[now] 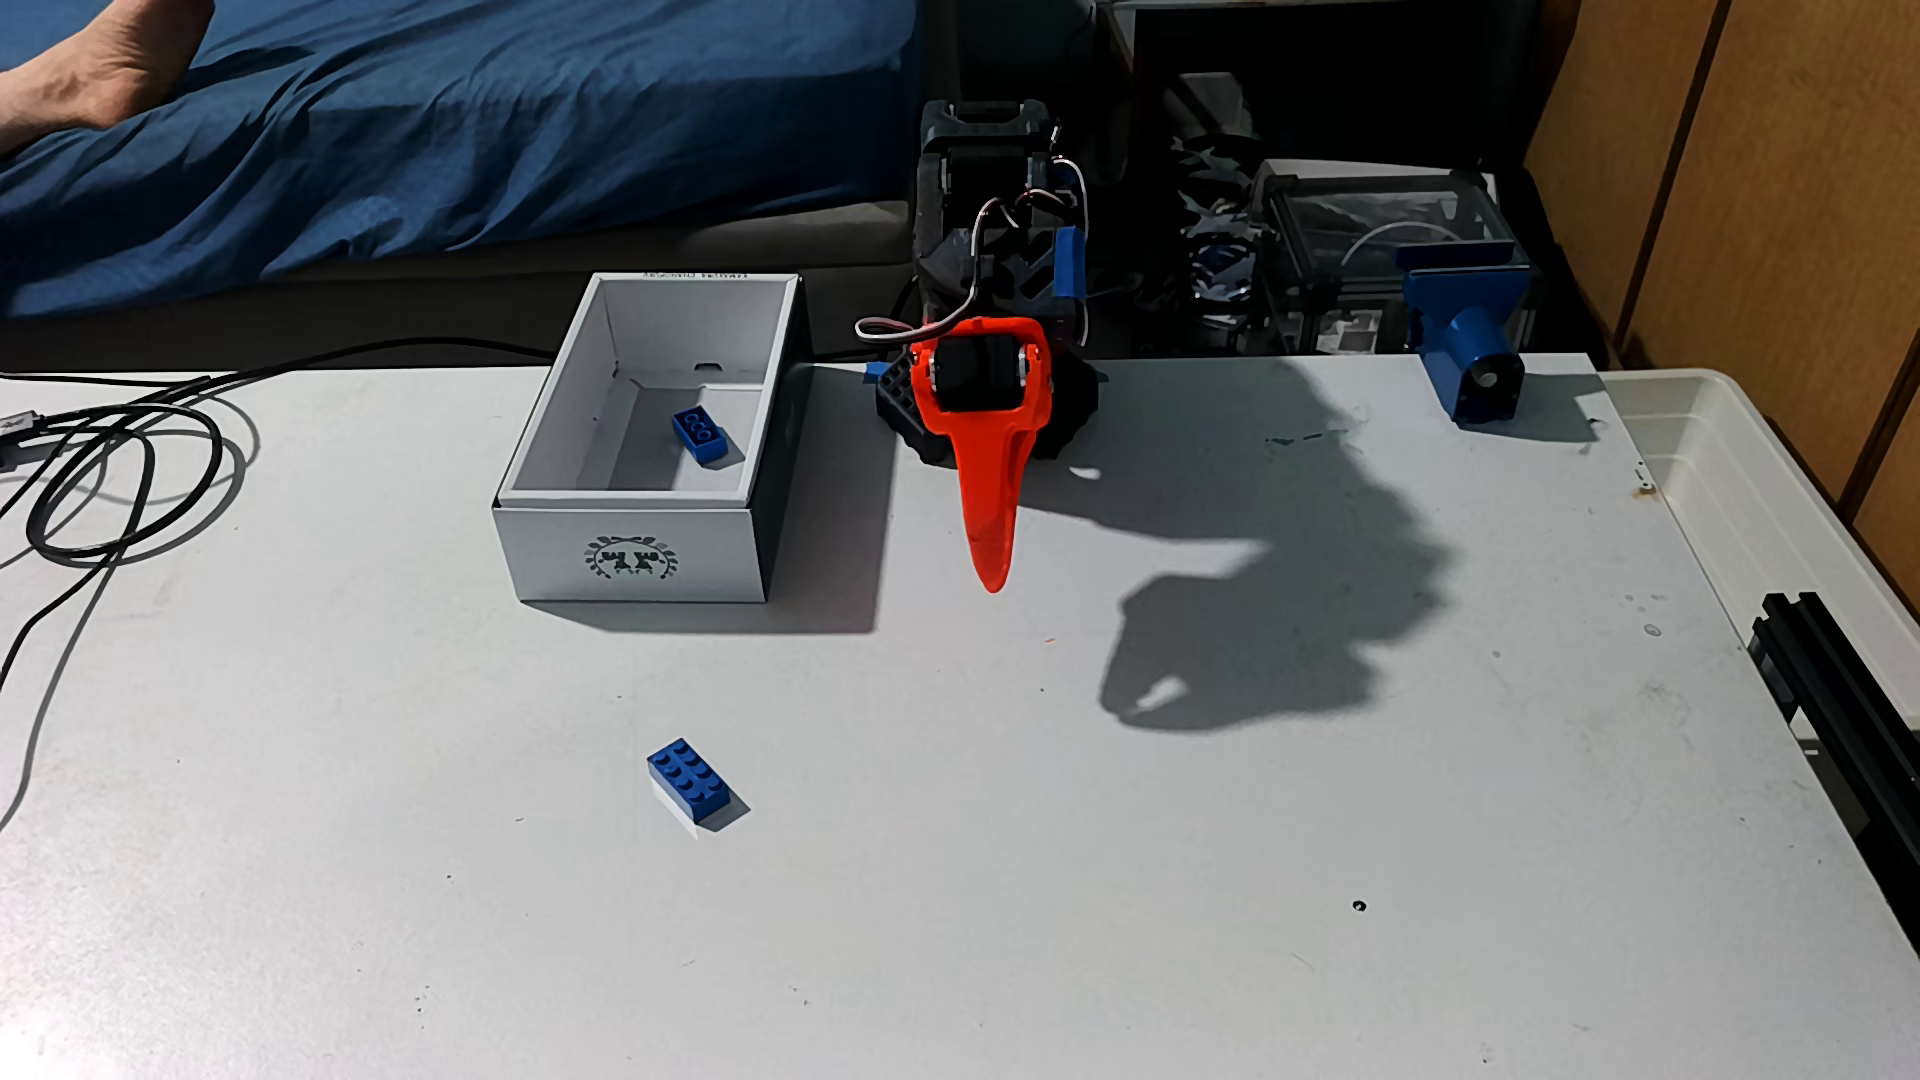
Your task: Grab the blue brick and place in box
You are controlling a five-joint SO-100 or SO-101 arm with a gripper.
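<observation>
The blue brick (691,781) lies studs-up on the white table, alone, toward the front and left of centre. The box (634,556), white with a dark wreath emblem on its front face, stands open behind it at the back left. Inside the box rests another blue brick (701,431), hollow underside up. My gripper (992,579), with an orange finger pointing down, hangs just above the table to the right of the box and well behind the blue brick. It looks shut, with nothing held.
Black cables (104,478) coil at the table's left edge. A blue clamp-like mount (1470,348) sits at the back right, beside a translucent plastic bin (1714,467). A black rail (1839,706) juts in at the right edge. A person's foot (94,62) rests on a blue sheet behind.
</observation>
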